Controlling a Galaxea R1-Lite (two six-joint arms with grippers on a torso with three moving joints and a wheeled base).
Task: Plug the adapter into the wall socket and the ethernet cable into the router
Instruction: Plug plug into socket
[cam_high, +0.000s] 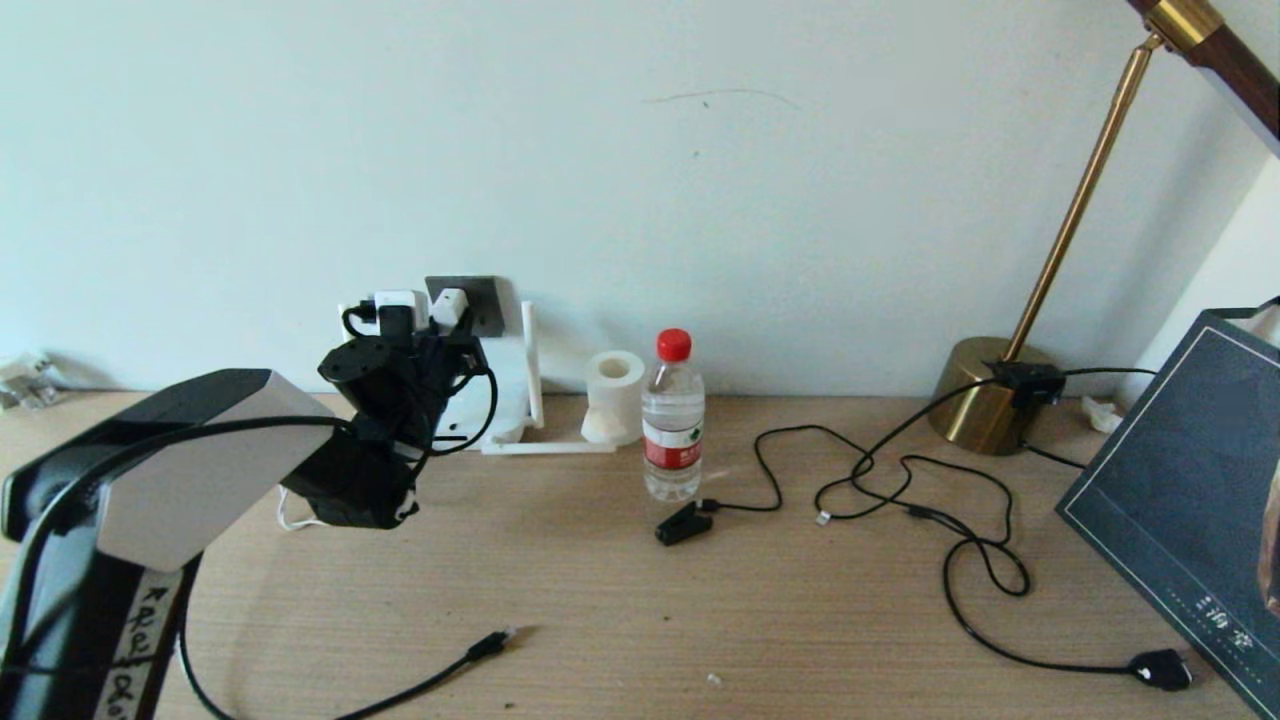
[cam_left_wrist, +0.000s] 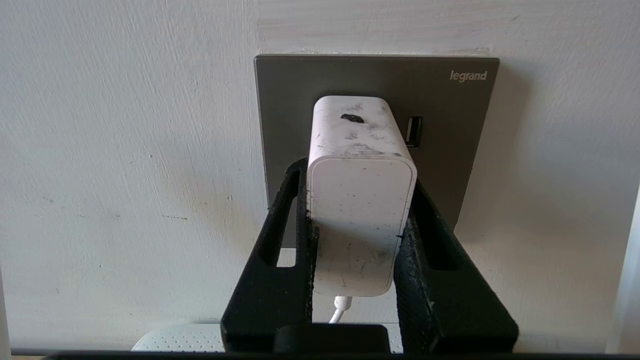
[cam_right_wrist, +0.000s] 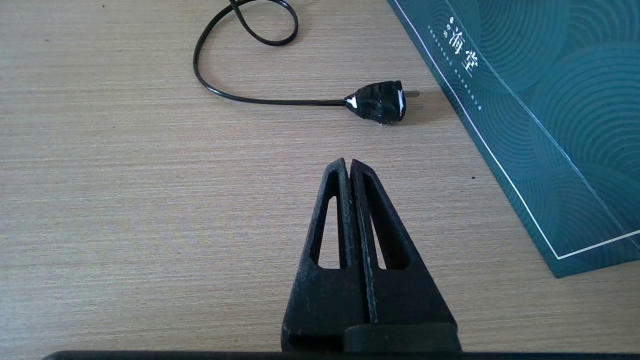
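Pale wood-grain tabletop (cam_high: 600, 600) ran back to a plain off-white wall, where a dark grey square wall socket plate (cam_left_wrist: 450, 125) was mounted low down. My left gripper (cam_left_wrist: 357, 230) was up at that plate, its black jaws part-way open and clamped on either side of one small white boxy adapter (cam_left_wrist: 362, 200), thin white cord hanging from its underside. From the left wrist view the adapter's front end sat against the socket face; I could not tell whether the pins were fully home. I judged the plugging-in step to be in hand and nearly done: the next move would call for a firm straight push, then letting go without dragging the block back out.

My right gripper (cam_right_wrist: 348, 167) was parked low over the tabletop with its jaws pressed together, holding nothing, near a chunky black two-pin plug (cam_right_wrist: 380, 101) and a dark teal printed box (cam_right_wrist: 550, 100).

One long black ethernet cable (cam_high: 440, 680) lay untouched on the tabletop near me, its clear-tipped connector (cam_high: 495, 640) well apart from the flat white router (cam_high: 505, 385) standing below the socket. I counted two of its slim white antennas in the head view; the rest were hidden by my arm. Also present: one clear water bottle with a red cap (cam_high: 672, 420), one white paper roll (cam_high: 615, 395), one brass lamp (cam_high: 985, 400), one small black clip-like plug (cam_high: 683, 525).
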